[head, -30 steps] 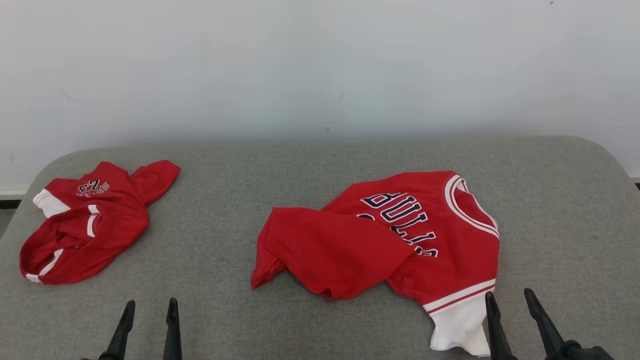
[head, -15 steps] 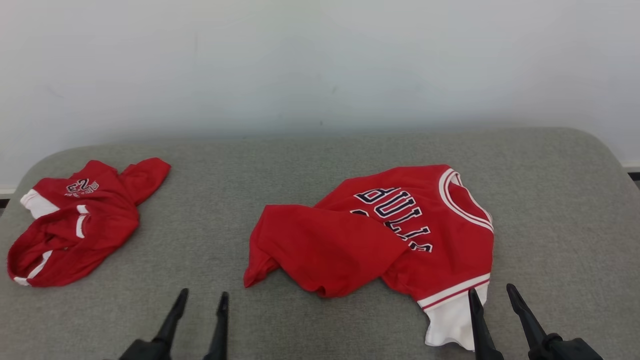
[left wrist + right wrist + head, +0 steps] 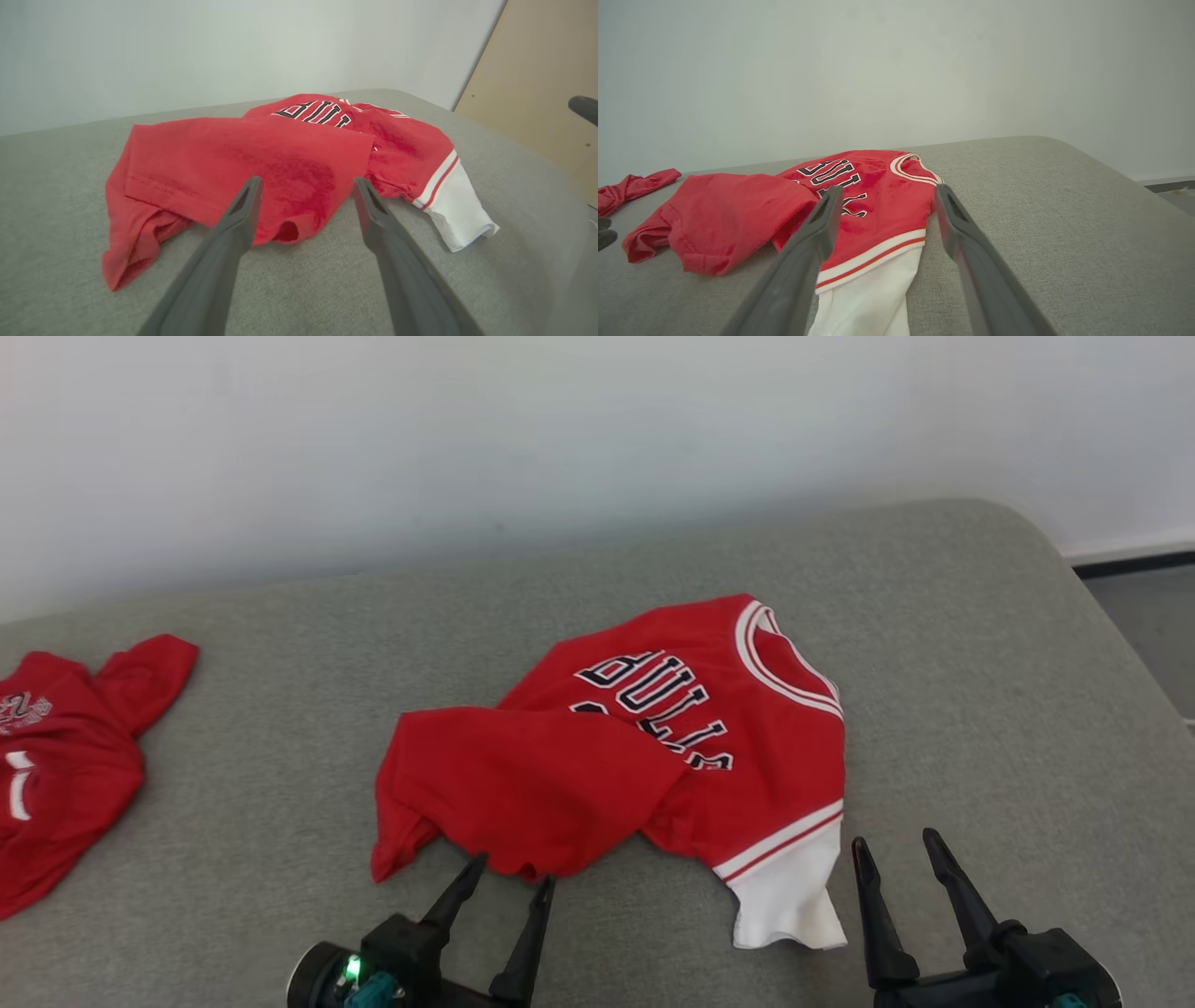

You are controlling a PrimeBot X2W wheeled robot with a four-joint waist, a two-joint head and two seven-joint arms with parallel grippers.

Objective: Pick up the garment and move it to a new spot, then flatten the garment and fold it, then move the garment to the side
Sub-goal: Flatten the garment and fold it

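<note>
Crumpled red jersey [image 3: 579,784], navy lettering, white sleeve, folded over itself; left gripper [image 3: 513,870] and right gripper [image 3: 893,840] beside it gape wide, empty.

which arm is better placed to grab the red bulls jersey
Left, likely: open left gripper reaches the crumpled red jersey at its near fold; right gripper sits beside the white sleeve.
</note>
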